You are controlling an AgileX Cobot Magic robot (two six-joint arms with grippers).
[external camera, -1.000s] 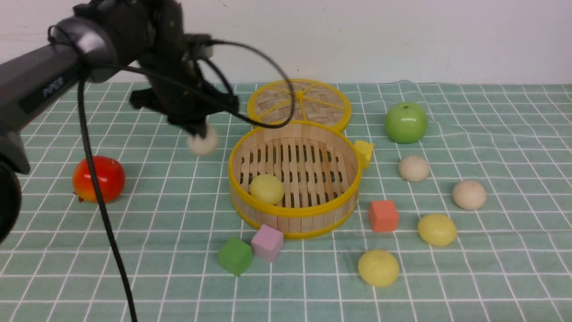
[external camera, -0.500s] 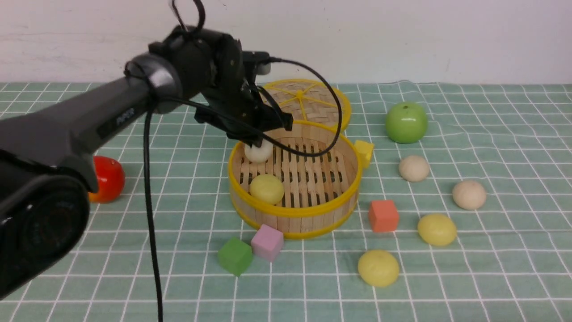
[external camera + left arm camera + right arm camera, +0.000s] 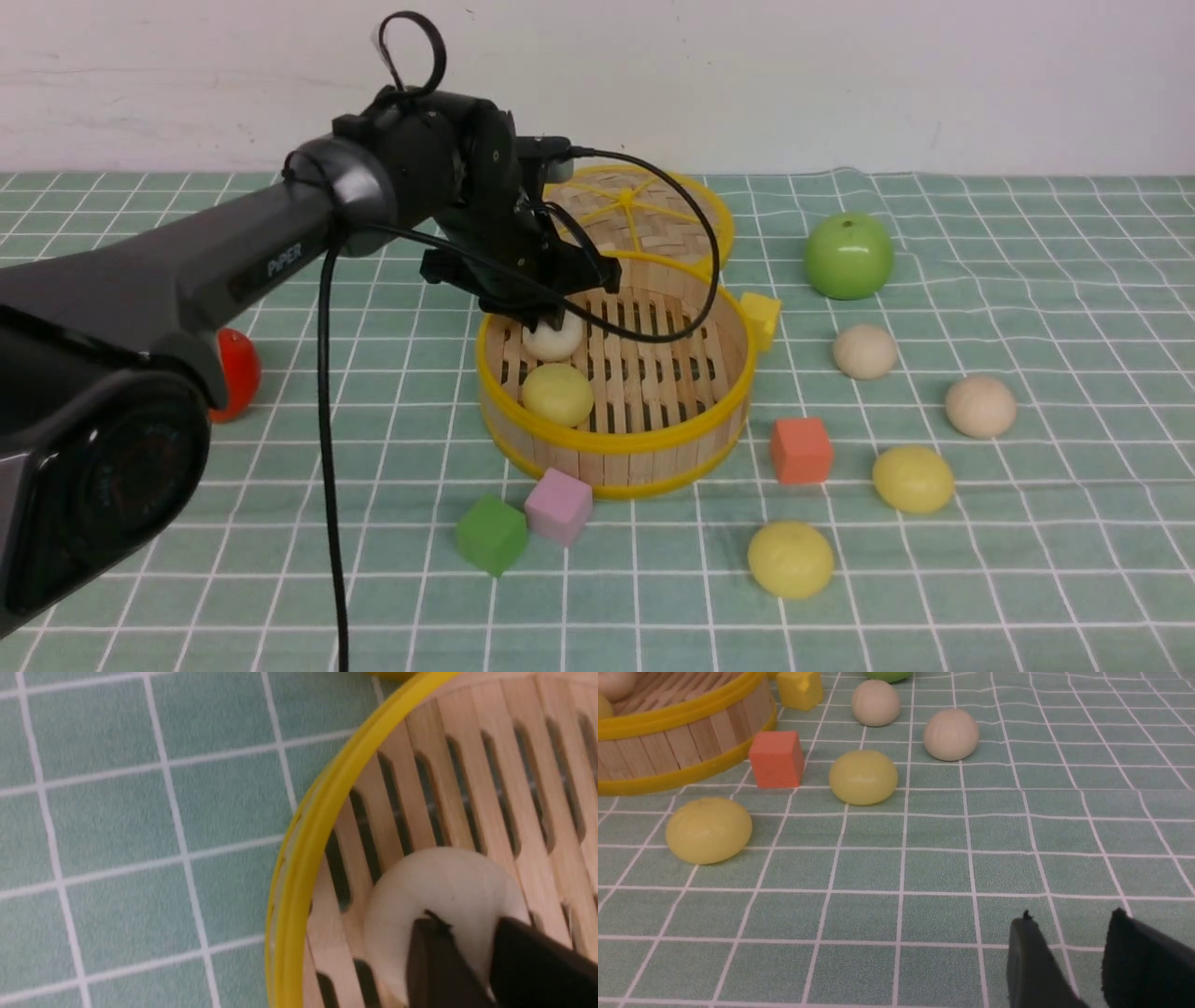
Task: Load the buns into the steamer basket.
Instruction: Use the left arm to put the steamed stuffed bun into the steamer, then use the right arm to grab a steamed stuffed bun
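The left fingers (image 3: 432,961) hang inside the steamer basket (image 3: 635,462). Its wall stands close on their left, a cream bun (image 3: 444,882) lies right under the tips, and a yellow bun (image 3: 557,394) sits just beside them toward the robot. Ahead of the right fingers (image 3: 1031,966) the table (image 3: 924,914) lies bare as far as a second yellow bun (image 3: 708,829) and an orange cube (image 3: 777,765).

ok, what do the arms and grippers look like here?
The left arm has dark grey tube links, white PIPER lettering and a black cable looping off the wrist. Fingers of left gripper and right gripper are flat, black, tapered. On the right, only those fingers show.
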